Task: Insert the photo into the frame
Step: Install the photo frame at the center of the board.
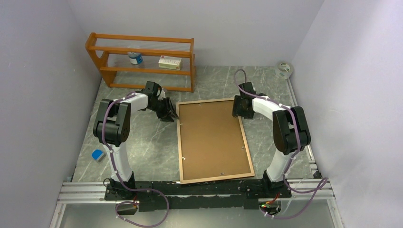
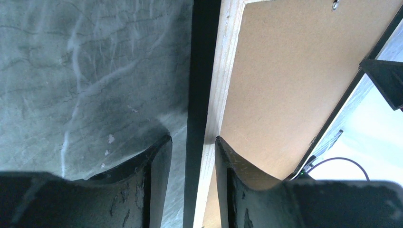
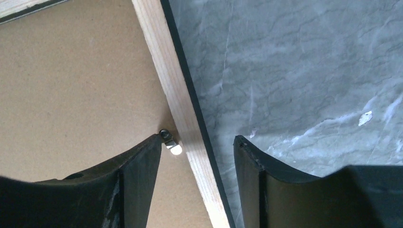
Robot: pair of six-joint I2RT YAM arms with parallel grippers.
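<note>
The left gripper's (image 2: pixel 192 152) dark fingers (image 2: pixel 154 183) were spread, straddling the left rail of the frame (image 2: pixel 217 85). The inner finger sat against the pale wood, and a sliver of table showed between the outer finger and the black side. The right gripper (image 3: pixel 197 147) was likewise open over the opposite rail (image 3: pixel 166 76), with a gap on each side and one fingertip just beside a small metal turn clip (image 3: pixel 170 141). The frame (image 1: pixel 179 147) lay face down in the middle of the grey marbled table (image 1: pixel 142 147), between the two arms. Its light wood reverse faced up around a plain brown backing board (image 1: pixel 213 140), and only a thin black line showed along its outer sides. Its long axis ran from the arm bases toward the far wall, the near end swung slightly to the right. The left gripper (image 1: pixel 170 114) and right gripper (image 1: pixel 239 110) both met it near the far corners. Its near short edge reached the arms' mounting rail (image 1: pixel 199 190). Bare table lay on both long sides, and the orange-brown shelf rack (image 1: pixel 142 61) stood just beyond the far left corner.
</note>
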